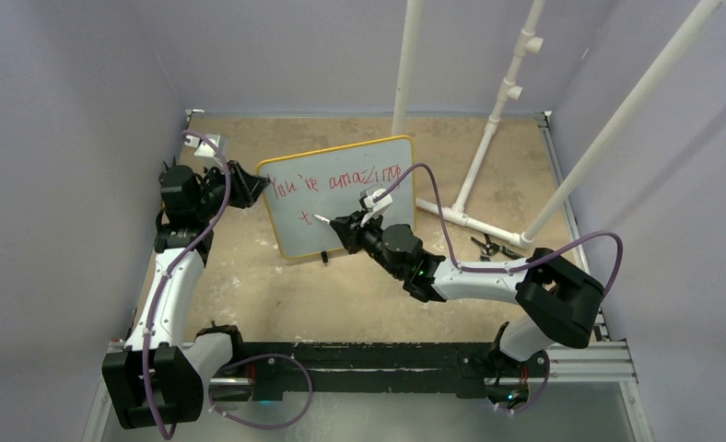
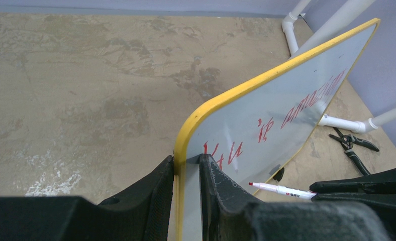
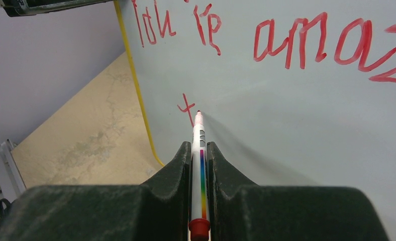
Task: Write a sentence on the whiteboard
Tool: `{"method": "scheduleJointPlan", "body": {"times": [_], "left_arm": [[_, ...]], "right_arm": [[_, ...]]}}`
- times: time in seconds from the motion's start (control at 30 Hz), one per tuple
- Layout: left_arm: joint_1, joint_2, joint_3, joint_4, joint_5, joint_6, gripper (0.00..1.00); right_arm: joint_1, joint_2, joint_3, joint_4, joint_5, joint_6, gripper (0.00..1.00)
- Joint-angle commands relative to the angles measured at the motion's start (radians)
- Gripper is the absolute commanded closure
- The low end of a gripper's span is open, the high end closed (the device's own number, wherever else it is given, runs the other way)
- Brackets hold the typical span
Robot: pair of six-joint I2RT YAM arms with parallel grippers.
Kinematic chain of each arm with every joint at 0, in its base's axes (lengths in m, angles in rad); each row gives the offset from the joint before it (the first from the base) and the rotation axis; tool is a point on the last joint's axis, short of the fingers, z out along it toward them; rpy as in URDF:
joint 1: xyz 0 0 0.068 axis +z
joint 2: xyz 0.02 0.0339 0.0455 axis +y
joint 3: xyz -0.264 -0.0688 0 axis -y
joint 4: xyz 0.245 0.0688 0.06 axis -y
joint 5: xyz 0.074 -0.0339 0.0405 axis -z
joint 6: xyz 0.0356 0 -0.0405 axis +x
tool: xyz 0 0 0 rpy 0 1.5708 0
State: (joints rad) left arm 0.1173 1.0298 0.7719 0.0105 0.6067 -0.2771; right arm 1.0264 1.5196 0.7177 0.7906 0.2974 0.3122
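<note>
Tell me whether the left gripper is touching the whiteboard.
Touching. The left wrist view shows the left gripper clamped on the whiteboard's yellow-framed edge, pressed against it from both sides with no gap.

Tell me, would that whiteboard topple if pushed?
Likely, if unheld: the whiteboard stands on edge on small feet, with the left end effector clamping its frame. It seems thin but stiff: its face looks flat under the marker.
</note>
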Motion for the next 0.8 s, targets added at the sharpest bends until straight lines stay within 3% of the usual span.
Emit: {"method": "scheduleJointPlan", "body": {"times": [0.0, 0.77], "left_arm": [[0.003, -0.011, -0.001, 0.026, 0.013, 0.001, 0.76], [0.002, -0.011, -0.002, 0.025, 0.013, 0.0, 0.77]], "right_arm": [[-0.008, 0.009, 0.028, 0.025, 0.026, -0.018, 1.0], [-0.034, 0.055, 0.035, 0.02, -0.012, -0.045, 1.0]]}}
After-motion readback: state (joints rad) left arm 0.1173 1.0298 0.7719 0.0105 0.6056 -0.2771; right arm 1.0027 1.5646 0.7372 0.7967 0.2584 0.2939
